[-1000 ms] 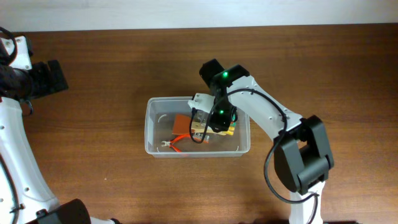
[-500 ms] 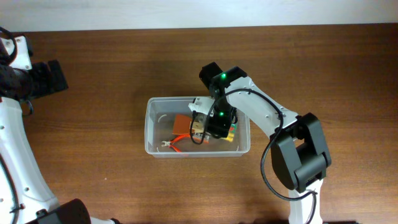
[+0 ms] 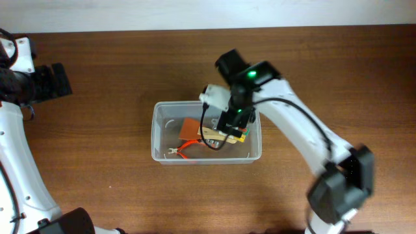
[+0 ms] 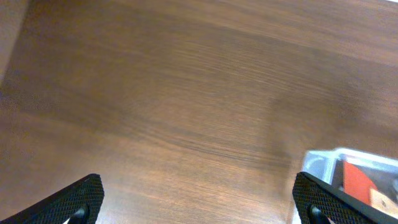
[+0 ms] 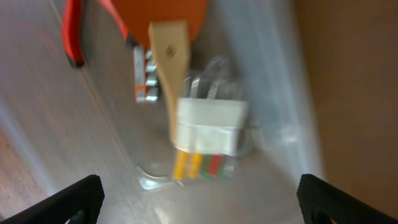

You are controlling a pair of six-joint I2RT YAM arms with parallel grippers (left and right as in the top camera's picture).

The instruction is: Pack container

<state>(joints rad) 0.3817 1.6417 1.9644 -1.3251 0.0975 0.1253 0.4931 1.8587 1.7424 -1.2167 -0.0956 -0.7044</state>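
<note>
The clear container (image 3: 156, 133) sits mid-table. Inside it lie an orange piece (image 3: 190, 129), red-handled pliers (image 3: 184, 149), a wooden stick (image 5: 170, 59) and a small clear packet (image 5: 208, 134) with yellow, red and green pieces. My right gripper (image 3: 225, 132) hovers over the container's right half. In the right wrist view it (image 5: 199, 205) is open, with its fingertips (image 5: 81, 196) spread wide and the packet lying free below them. My left gripper (image 3: 63, 81) is open at the far left over bare wood, holding nothing; in the left wrist view the container's corner (image 4: 320, 163) shows beside its right finger (image 4: 329, 202).
Brown wooden table (image 3: 104, 182) all around the container. A white wall edge (image 3: 195, 13) runs along the back. The right arm's base and elbow (image 3: 341, 188) stand at the front right.
My right gripper has opened and let go of the packet, which now lies in the container. The right arm has risen and its elbow has swung right. The left arm has not moved.
</note>
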